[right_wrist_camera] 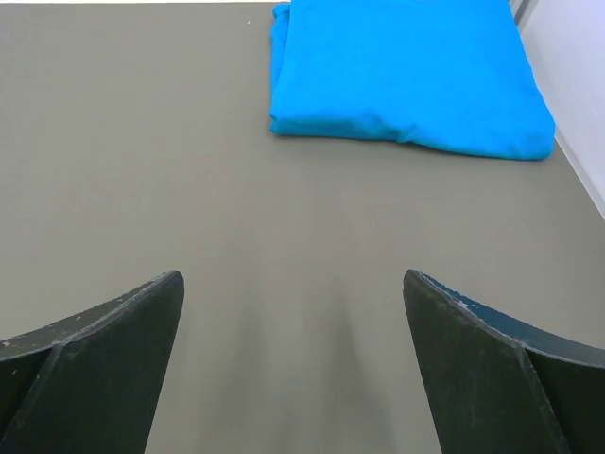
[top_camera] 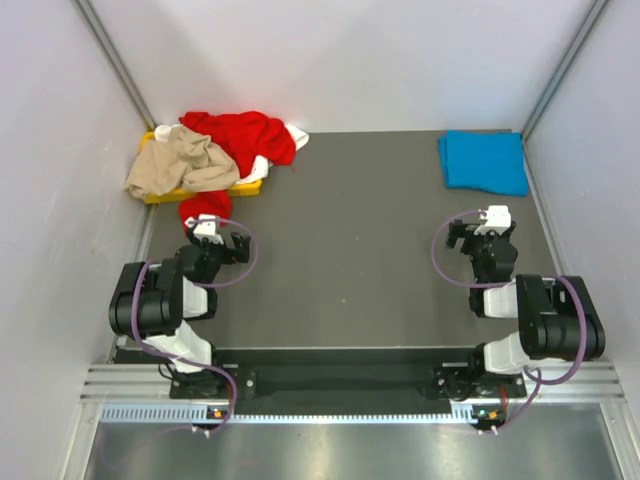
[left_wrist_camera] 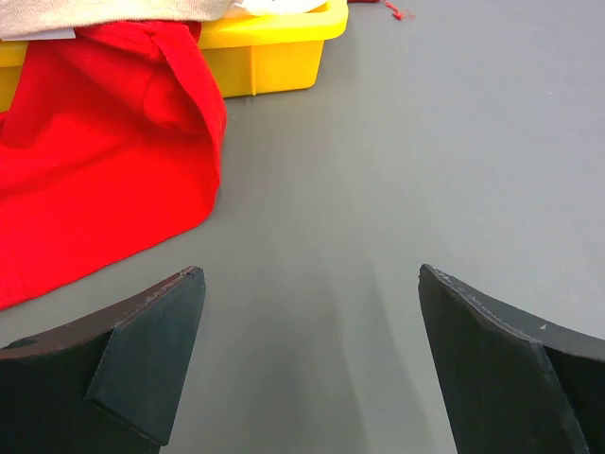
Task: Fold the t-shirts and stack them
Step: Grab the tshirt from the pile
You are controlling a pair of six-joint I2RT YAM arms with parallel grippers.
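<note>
Red t-shirt lies just upper left of open, empty left end effector, seemingly the nearer arm; right end effector open too.

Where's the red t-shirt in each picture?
Top external: the red t-shirt is at the far left, heaped on the yellow tray and spilling over its near edge.
Left wrist: left side, hanging down from the tray.
Right wrist: not in it.
Shared landmark: the yellow tray, in the top and left wrist views.
</note>
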